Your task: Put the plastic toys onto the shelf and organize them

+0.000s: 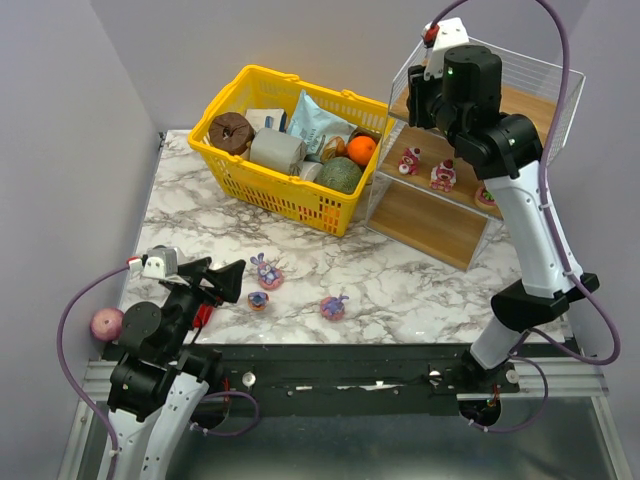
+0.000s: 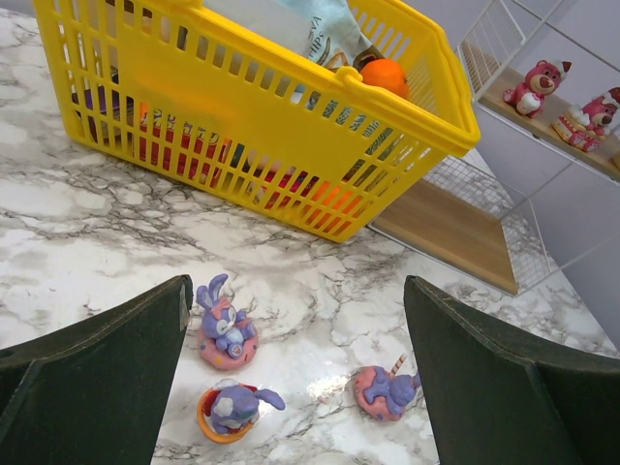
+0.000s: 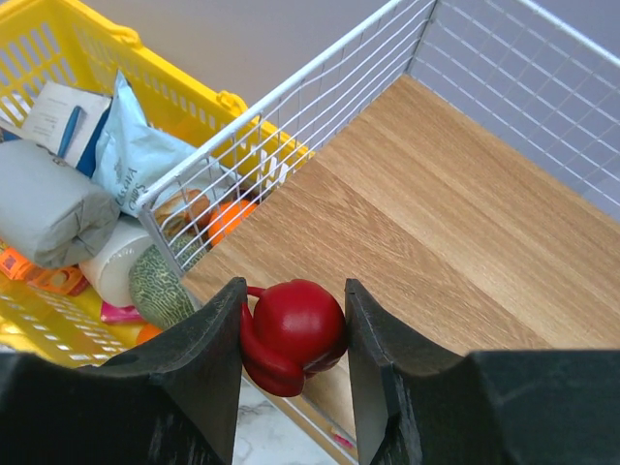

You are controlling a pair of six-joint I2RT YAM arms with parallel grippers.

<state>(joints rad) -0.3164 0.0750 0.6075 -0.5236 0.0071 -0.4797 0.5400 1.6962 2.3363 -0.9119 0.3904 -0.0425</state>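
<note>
Three purple bunny toys lie on the marble near the front: one upright on a pink ring (image 1: 266, 272) (image 2: 228, 325), one in an orange cup (image 1: 258, 300) (image 2: 231, 410), one lying on its side (image 1: 334, 307) (image 2: 386, 391). My left gripper (image 1: 225, 280) (image 2: 297, 291) is open and empty, hovering just before them. My right gripper (image 1: 415, 100) (image 3: 294, 300) is shut on a small red toy (image 3: 295, 325) over the left front corner of the shelf's top board (image 3: 436, 223). Three red-pink figures (image 1: 409, 160) (image 1: 442, 174) (image 1: 487, 195) stand on the shelf's middle board (image 1: 460, 190).
A yellow basket (image 1: 240, 175) (image 2: 194, 87) with an orange, a melon, bags and boxes stands left of the shelf, almost touching it. A pink ball (image 1: 107, 323) lies at the table's left edge. The shelf's lowest board (image 1: 430, 220) is bare.
</note>
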